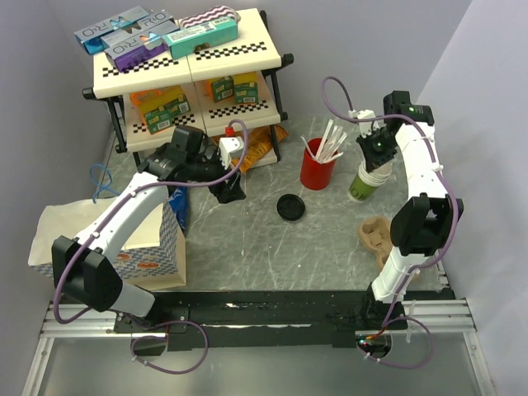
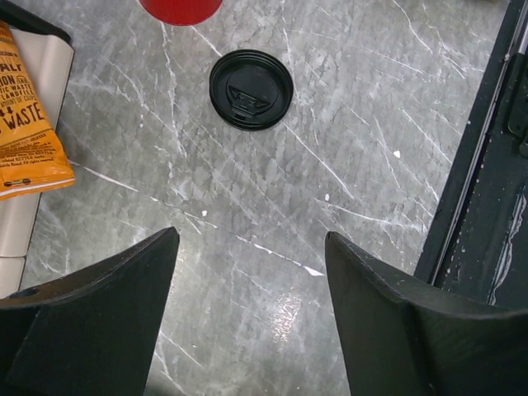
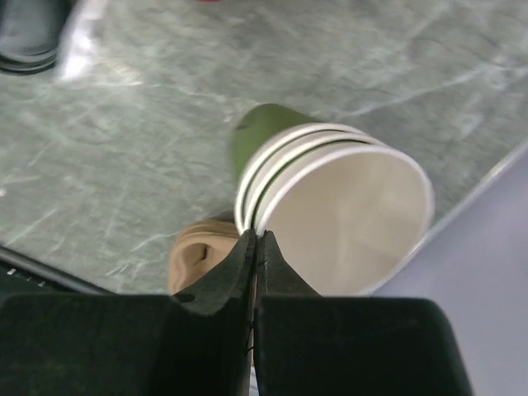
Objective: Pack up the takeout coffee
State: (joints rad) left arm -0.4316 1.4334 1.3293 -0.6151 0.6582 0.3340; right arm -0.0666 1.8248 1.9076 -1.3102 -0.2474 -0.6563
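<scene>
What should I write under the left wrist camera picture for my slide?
Open left gripper hovers over the marble table, black lid lying ahead.

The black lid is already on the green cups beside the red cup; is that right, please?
No: the lid lies on the table, apart from the green cups beside the red cup; the top view shows it.

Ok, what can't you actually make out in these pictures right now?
Right wrist view: the shut right gripper covers the near rim of the stacked green cups, so a pinch on a cup wall can't be confirmed.
Left wrist view: the red cup is cut off by the top edge.
Right wrist view: the brown carrier sits mostly behind the gripper.
</scene>
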